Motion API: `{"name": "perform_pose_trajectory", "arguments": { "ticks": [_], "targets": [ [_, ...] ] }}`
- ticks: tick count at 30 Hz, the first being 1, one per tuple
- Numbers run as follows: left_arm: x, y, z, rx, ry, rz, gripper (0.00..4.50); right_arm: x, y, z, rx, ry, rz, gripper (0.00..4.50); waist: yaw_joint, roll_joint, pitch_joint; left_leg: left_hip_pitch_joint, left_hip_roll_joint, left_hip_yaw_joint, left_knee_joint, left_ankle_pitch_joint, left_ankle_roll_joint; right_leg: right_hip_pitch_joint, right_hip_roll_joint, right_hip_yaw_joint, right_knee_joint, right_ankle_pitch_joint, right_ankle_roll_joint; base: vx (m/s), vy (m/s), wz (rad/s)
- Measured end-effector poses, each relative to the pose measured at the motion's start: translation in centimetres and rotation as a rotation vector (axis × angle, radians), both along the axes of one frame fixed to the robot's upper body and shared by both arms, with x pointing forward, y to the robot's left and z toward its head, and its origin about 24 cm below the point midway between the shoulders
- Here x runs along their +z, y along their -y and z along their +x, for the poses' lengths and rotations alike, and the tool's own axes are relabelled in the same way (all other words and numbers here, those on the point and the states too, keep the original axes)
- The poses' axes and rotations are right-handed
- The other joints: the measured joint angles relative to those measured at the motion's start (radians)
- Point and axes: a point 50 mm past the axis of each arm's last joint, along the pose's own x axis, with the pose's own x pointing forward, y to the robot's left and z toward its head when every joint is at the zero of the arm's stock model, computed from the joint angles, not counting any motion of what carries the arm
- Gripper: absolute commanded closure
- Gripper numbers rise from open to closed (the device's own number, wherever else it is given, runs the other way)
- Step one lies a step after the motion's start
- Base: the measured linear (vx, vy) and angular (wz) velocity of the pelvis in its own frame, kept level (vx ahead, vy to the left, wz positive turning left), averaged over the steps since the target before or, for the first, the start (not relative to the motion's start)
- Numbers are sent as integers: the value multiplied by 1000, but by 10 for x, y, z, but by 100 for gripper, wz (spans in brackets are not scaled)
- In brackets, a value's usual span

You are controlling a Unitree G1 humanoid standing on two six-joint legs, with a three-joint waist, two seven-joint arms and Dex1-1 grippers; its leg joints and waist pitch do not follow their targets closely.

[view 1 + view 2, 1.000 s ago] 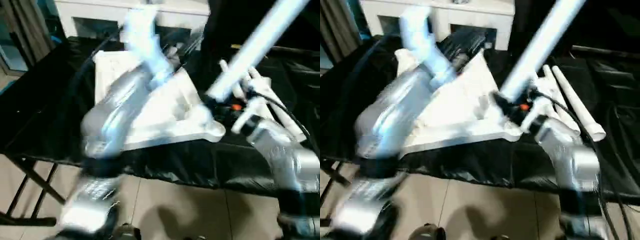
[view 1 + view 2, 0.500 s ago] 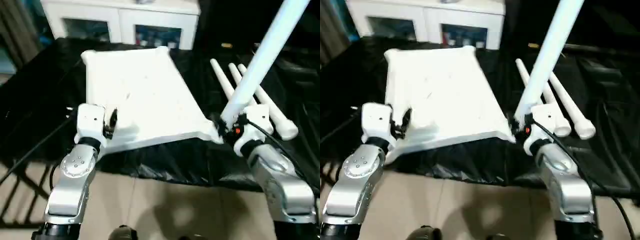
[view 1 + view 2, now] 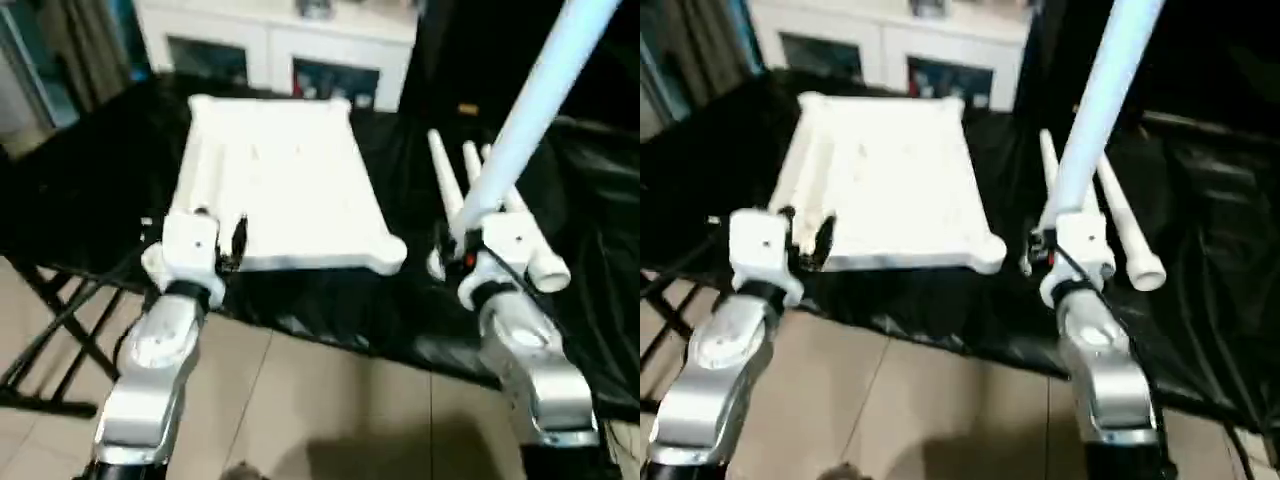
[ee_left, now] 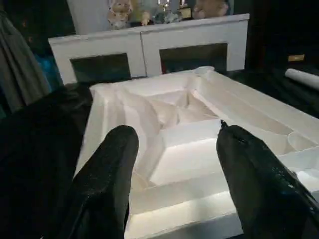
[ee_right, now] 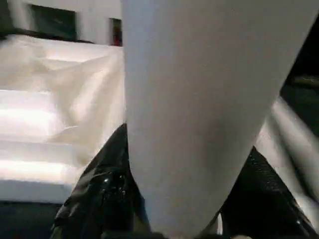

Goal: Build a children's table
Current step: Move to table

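The white table top [image 3: 280,180] lies ribbed side up on the black-covered bench, its ribs and a round corner socket [image 4: 295,142] plain in the left wrist view. My left gripper [image 4: 174,149] stands open at the top's near left edge, nothing between its black fingers [image 4: 112,164]. My right gripper [image 3: 462,250] is shut on a white leg [image 3: 530,105], which rises steeply up and to the right beside the top's near right corner [image 3: 388,255]. The held leg [image 5: 199,99] is close up in the right wrist view. Other legs [image 3: 445,185] lie on the bench behind it.
A white cabinet [image 3: 290,40] with dark glass doors stands behind the bench. Black sheeting [image 3: 90,160] covers the bench and hangs over its front edge. Folding bench legs [image 3: 50,330] stand on the tiled floor at the left.
The camera has shifted. My left arm has dropped from across the table top to its near left edge. The right gripper still holds the leg upright at the near right corner.
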Motion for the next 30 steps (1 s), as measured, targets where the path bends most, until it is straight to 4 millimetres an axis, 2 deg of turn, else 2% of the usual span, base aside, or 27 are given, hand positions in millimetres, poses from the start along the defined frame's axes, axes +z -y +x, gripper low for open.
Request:
{"name": "perform_pose_trajectory", "arguments": {
  "ticks": [1, 2, 3, 4, 5, 6, 7, 8, 9, 10, 11, 12, 13, 14, 15, 16, 17, 18, 19, 20, 21, 23, 24, 26, 27, 28, 30],
  "targets": [
    [4, 1, 1, -9, 14, 4, 158, -3, -2, -3, 22, -13, 14, 260, 8, -4, 5, 4, 0, 14, 3, 0, 0, 1, -20, 12, 76, -54, 14, 42, -71, 0],
    [11, 3, 1, -27, 43, 8, 158, -7, 0, -6, 38, -30, 25, 260, 48, -36, -1, 8, 5, 69, 13, 0, -1, 12, -47, 77, 151, -100, 12, 42, -71, 0],
    [12, 3, 0, -27, 51, 7, 158, -7, -1, -6, 59, -33, 42, 260, 54, -67, -3, 6, 7, 76, 58, -13, -7, 17, -50, 109, 153, -160, 25, 179, -121, -8],
    [6, 2, -3, -25, 27, 6, 158, -9, -3, -7, 74, -42, 57, 260, 72, -49, -4, -10, 4, 31, 110, -46, 22, 30, -33, 115, 149, -162, 21, 240, -79, -2],
    [-2, 2, -5, -28, -10, 6, 158, -12, -4, -9, 77, -56, 67, 260, 98, -35, -8, -30, -31, -40, 179, -56, 39, 47, -18, 132, 133, -161, 19, 240, -79, -2],
    [-3, 3, -5, -34, -15, 7, 158, -13, -3, -10, 74, -60, 65, 260, 108, -36, -8, -36, -55, -56, 179, -57, 42, 58, -5, 151, 113, -155, 16, 159, -28, 23],
    [-1, 3, -4, -37, -4, 7, 158, -12, -2, -9, 72, -57, 64, 260, 113, -29, -13, -49, -66, -59, 156, -56, 46, 69, 13, 165, 86, -149, 14, 154, -7, 43],
    [2, 3, -3, -43, 7, 11, 158, -10, -2, -8, 70, -45, 62, 260, 124, -10, -26, -50, -63, -57, 85, -55, 47, 81, 38, 168, 49, -133, 16, 154, -7, 43],
    [4, 2, -3, -46, 12, 20, 158, -7, -3, -6, 72, -29, 61, 260, 128, 11, -39, -47, -51, -68, 55, -22, 22, 84, 54, 160, 35, -127, 20, 205, 52, 23],
    [3, -2, -4, -37, 7, 34, 158, -5, -10, -4, 88, -20, 72, 260, 125, 7, -41, -49, -53, -75, 59, -33, 29, 70, 41, 140, 51, -125, 40, 231, 43, -3],
    [1, -11, -4, -11, -4, 48, 158, -2, -23, -2, 134, -9, 84, 260, 106, 2, -43, -45, -59, -90, 60, -43, 34, 17, 15, 109, 137, -117, 92, 231, 43, -3],
    [1, -13, -4, -4, -7, 51, 158, -2, -27, -3, 149, -9, 87, 260, 90, 1, -43, -37, -62, -98, 60, -49, 34, -25, -4, 102, 173, -112, 108, 188, 31, -4],
    [1, -11, -4, -11, -4, 47, 158, -3, -27, -3, 147, -13, 85, 260, 71, -3, -46, -32, -64, -97, 60, -54, 29, -68, -27, 102, 179, -103, 122, 130, 38, -3],
    [2, -8, -3, -27, 0, 48, 158, -4, -23, -4, 137, -16, 78, 260, 46, -19, -48, -25, -70, -89, 59, -63, 26, -124, -58, 105, 164, -79, 134, 130, 38, -3],
    [3, -7, -3, -39, 0, 48, 158, -4, -20, -4, 127, -18, 76, 260, 26, -35, -48, -18, -77, -81, 58, -75, 32, -148, -77, 113, 122, -54, 128, 112, -7, -3],
    [3, -5, -3, -48, -1, 49, 158, -5, -17, -5, 116, -19, 77, 260, 11, -53, -44, -6, -86, -65, 58, -82, 31, -153, -92, 118, 52, -18, 106, 93, -62, 1],
    [1, -3, -3, -60, -7, 44, 158, -7, -13, -6, 106, -24, 67, 260, -8, -79, -42, 7, -96, -51, 61, -95, 20, -142, -100, 139, 30, 81, 70, 93, -62, 1],
    [-2, 3, -4, -87, -18, 34, 158, -9, -7, -8, 90, -32, 61, 260, -6, -71, -34, 31, -80, -33, 70, -110, 37, -120, -72, 169, 23, 73, 68, 111, -63, -15],
    [-3, 8, -4, -115, -26, 28, 158, -10, -4, -9, 78, -35, 58, 260, -4, -60, -28, 46, -77, -36, 83, -125, 53, -99, -47, 192, 9, 72, 64, 124, -37, -40],
    [-2, 13, -4, -147, -23, 24, 158, -9, 2, -9, 58, -31, 56, 260, 3, -48, -25, 45, -82, -44, 116, -122, 45, -80, -13, 235, -1, 72, 62, 124, -37, -40],
    [-1, 14, -4, -157, -19, 22, 158, -6, 4, -9, 51, -24, 52, 260, 8, -39, -24, 40, -88, -49, 127, -116, 34, -66, 12, 264, -9, 76, 57, 95, -18, -39],
    [1, 14, -4, -172, -11, 30, 158, 4, 4, -9, 55, 20, 52, 260, 21, -14, -26, 24, -87, -68, 90, -118, 5, -55, 67, 300, -13, 75, 59, 91, 26, -39],
    [-1, 11, -6, -168, -18, 38, 158, 5, 1, -10, 62, 23, 67, 260, 0, -10, -31, 27, -88, -73, 87, -118, 12, -65, 51, 273, -8, 68, 57, 138, 42, -20],
    [-5, 9, -6, -177, -42, 47, 158, 6, -8, -11, 104, 24, 59, 260, -38, -26, -38, 27, -108, -73, 76, -115, 29, -95, -27, 183, 44, 45, 25, 140, 28, 11],
    [-6, 12, -5, -200, -44, 51, 158, 7, -7, -11, 102, 26, 51, 260, -49, -35, -43, 26, -114, -69, 79, -117, 34, -100, -50, 164, 35, 42, 35, 99, 25, 11],
    [-5, 16, -4, -228, -41, 53, 158, 8, -4, -10, 97, 27, 42, 260, -57, -45, -49, 21, -115, -68, 84, -120, 39, -97, -56, 163, 29, 48, 67, 0, 0, 0],
    [-2, 30, -2, -310, -34, 50, 158, 7, 6, -10, 66, 11, 29, 260, -67, -41, -49, -5, -115, -70, 83, -116, 34, -108, -55, 165, 27, 54, 77, 0, 0, 0]
  ]
}}
